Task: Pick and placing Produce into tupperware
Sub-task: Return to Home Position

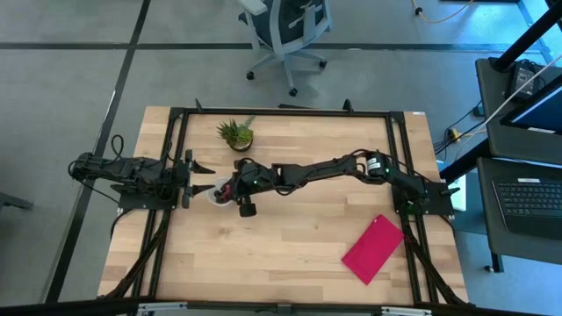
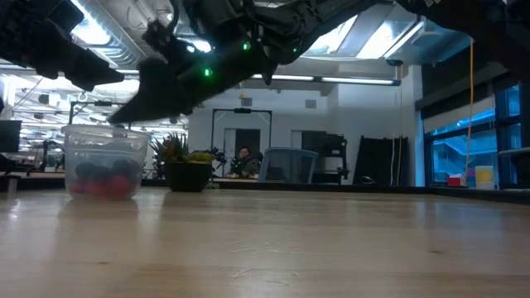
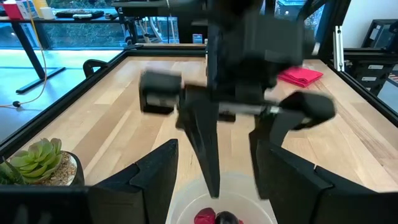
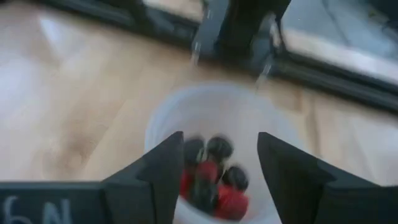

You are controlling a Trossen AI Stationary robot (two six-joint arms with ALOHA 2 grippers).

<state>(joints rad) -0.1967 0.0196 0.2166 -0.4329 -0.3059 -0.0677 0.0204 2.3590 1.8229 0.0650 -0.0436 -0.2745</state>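
The tupperware (image 4: 217, 106) (image 2: 103, 145), a small round translucent cup, stands on its base on the wooden table near the left arm. The produce (image 4: 211, 177), red and dark berries, lies heaped on its bottom (image 2: 103, 180). My right gripper (image 4: 221, 162) reaches across from the table's right and slants down, open, just over the cup's mouth (image 1: 226, 189). Nothing shows between its fingers. My left gripper (image 1: 207, 178) waits open at the table's left edge, higher than the cup and facing it.
A small potted green plant (image 1: 235, 133) stands just beyond the cup toward the far edge. A flat pink-red rectangular piece (image 1: 373, 248) lies at the near right. Black frame rails (image 1: 281, 112) run along the table's sides. Bare wood (image 1: 290, 246) spans the middle and near part.
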